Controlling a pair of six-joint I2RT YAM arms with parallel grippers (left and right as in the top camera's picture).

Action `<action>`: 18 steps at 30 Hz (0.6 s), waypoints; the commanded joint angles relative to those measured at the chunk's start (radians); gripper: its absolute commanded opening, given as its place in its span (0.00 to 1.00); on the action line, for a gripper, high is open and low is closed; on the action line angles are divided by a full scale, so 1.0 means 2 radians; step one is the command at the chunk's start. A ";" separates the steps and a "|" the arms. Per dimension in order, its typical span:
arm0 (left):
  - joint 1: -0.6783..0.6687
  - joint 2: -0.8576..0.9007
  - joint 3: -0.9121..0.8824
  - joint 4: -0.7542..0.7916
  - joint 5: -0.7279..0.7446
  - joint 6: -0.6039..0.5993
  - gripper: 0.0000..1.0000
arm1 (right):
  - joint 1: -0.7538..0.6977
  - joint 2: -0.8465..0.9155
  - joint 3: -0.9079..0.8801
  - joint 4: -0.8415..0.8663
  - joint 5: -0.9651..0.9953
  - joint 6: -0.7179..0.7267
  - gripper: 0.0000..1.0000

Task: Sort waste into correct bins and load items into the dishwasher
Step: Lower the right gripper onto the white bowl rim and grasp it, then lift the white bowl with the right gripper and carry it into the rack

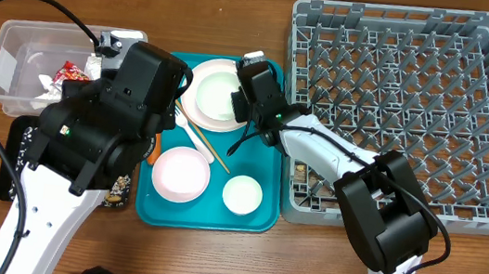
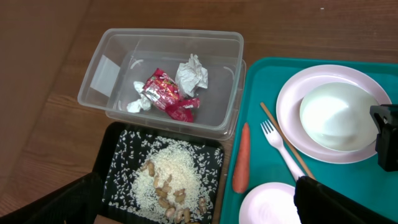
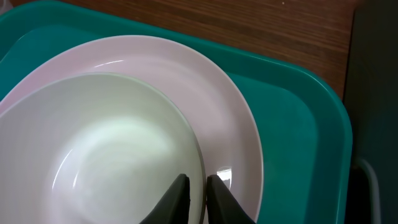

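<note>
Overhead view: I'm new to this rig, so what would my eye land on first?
The big grey dish rack fills the right side. On the teal tray, the right gripper straddles the rim of a white bowl sitting on a pink plate. At left, a clear tub holds a red wrapper.

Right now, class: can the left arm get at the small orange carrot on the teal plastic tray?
Probably yes: the open left gripper hangs above the small orange carrot, which lies uncovered at the teal plastic tray's edge.
</note>
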 commanded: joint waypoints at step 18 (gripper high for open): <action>0.000 0.002 0.006 0.001 -0.008 -0.007 1.00 | -0.002 0.000 0.017 -0.017 -0.024 0.002 0.04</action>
